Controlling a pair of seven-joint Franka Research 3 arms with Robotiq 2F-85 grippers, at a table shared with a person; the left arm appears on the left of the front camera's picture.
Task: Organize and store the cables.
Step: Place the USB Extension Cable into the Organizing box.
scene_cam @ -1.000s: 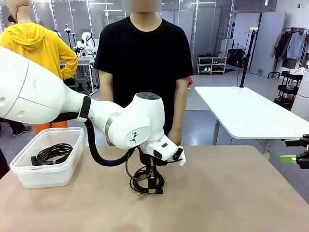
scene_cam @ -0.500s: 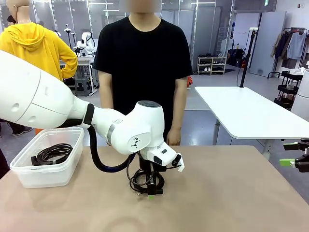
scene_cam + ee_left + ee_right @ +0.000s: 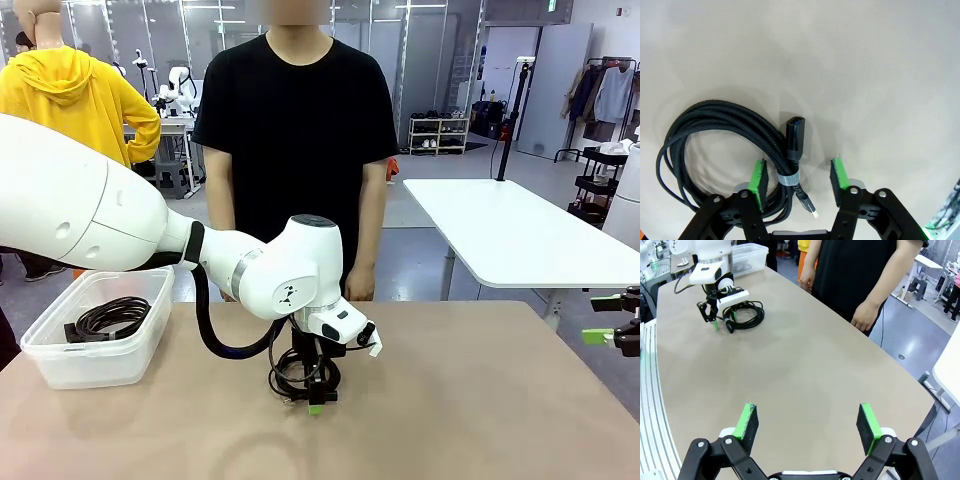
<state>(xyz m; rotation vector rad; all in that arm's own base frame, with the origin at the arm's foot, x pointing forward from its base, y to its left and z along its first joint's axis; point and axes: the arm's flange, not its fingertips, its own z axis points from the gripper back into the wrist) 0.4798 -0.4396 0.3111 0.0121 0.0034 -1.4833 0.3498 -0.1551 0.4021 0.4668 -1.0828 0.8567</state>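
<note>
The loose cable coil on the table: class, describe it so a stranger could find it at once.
On the tan table, near the middle, under the left gripper, lies a black braided cable coil bound by a grey tie. Unlike the other coil, it sits outside the clear plastic bin.

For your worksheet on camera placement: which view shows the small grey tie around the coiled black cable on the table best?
The left wrist view: the small grey tie is sharp and close between the green pads. In the front and right wrist views the coiled black cable is too small to show it.

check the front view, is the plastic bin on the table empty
No, a coiled black cable already lies inside the clear plastic bin.
</note>
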